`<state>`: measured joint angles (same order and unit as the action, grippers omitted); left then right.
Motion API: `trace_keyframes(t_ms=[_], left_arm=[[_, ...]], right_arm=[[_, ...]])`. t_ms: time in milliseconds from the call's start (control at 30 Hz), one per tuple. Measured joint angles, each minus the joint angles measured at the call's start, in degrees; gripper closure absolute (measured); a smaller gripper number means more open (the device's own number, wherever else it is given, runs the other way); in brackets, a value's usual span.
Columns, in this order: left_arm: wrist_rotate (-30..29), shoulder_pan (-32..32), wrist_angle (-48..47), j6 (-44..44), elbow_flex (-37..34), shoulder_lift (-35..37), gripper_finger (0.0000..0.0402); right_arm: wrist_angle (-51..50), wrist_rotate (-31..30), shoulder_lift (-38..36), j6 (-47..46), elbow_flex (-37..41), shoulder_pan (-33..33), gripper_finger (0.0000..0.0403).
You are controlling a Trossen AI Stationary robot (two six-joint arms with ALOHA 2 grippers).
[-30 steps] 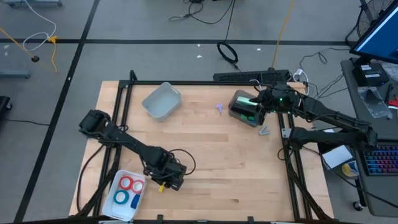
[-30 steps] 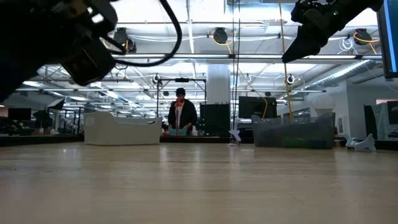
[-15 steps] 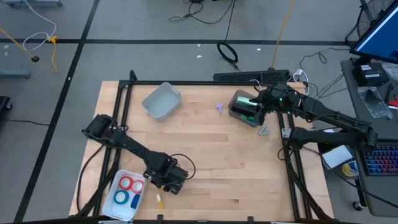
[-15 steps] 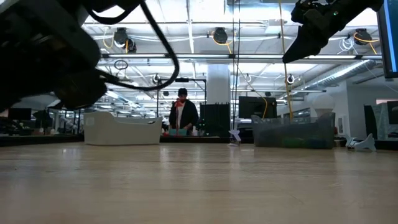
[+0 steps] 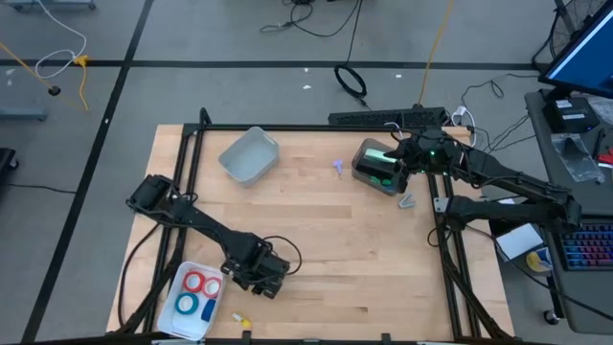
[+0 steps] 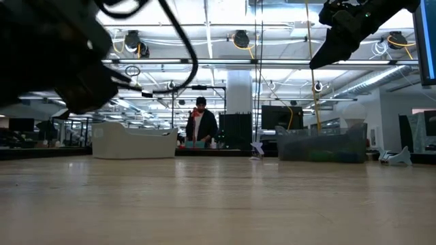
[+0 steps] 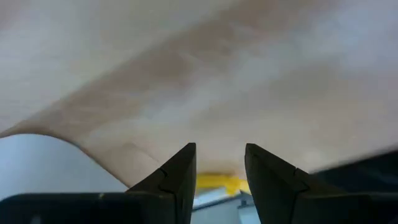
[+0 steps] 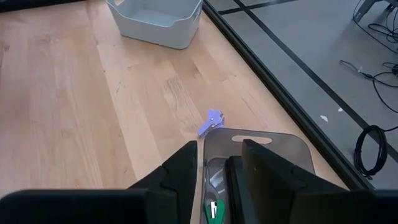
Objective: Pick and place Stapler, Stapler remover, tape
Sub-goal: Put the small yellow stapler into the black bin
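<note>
At the near left corner of the pale wooden counter [image 5: 316, 225], the left pincer [image 5: 271, 287] is held low just beside the white rectangular tray [image 5: 178, 313], in which two red tape rings [image 5: 202, 284] and one blue tape ring [image 5: 193, 307] are seen lying flat, beside a solid blue piece. A small yellow object [image 5: 243, 320], which cannot be identified at this size, lies on the counter near its front edge, just beyond the tray's corner and a little nearer the front than the left pincer; its long axis appears to run roughly along that edge. In the left wrist view a yellow shape [image 7: 219, 183] is seen between and just beyond the fingers [image 7: 176, 177], which are parted by a narrow gap and clamped on nothing visible. The left arm is by far the nearer one, so any pick of this piece would be judged to fall to it, with only the tray wall close by. Across the counter, the right pincer [image 5: 403, 159] hangs over a clear plastic bin with green contents [image 5: 376, 165], its fingers slightly apart with nothing seen between them. Near that bin lie a small purple clip-like piece [image 5: 338, 167] and a small grey metal piece [image 5: 408, 202]; an empty grey-white tub [image 5: 248, 156] stands well apart at the far left.
</note>
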<state>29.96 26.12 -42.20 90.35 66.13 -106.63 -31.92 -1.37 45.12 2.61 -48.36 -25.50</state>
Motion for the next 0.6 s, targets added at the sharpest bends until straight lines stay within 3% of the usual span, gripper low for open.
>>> trace_keyframes(t_ms=[267, 600], left_arm=[[-2.1, 5.3, 8.2, -11.9, 0.1, 1.9, 0.0266], [-6.1, 10.7, 7.8, -34.3, 0.1, 1.8, 0.0266]], right_arm=[[0.0, 0.0, 0.0, 0.0, 0.0, 0.0, 0.0280], [0.5, 0.0, 0.0, 0.0, 0.0, 0.0, 0.0284]])
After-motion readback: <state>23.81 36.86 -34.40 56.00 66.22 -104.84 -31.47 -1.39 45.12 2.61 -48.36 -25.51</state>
